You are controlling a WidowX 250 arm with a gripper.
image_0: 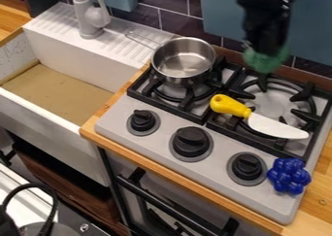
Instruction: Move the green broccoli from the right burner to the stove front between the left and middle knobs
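Pincer (pixel 266 51) over stove's (pixel 156 143) rear; gripping green thing (pixel 267 61) at tip; loose hold could drop it.

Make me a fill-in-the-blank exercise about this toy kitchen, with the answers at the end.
The metal pot stands on the side of the stove nearer the ____.
The knife has a white blade and a ____ handle.
The bumpy cluster at the stove's front corner is ____.
Along the stove's front is a row of ____ black knobs.

Missing words: sink; yellow; blue; three.
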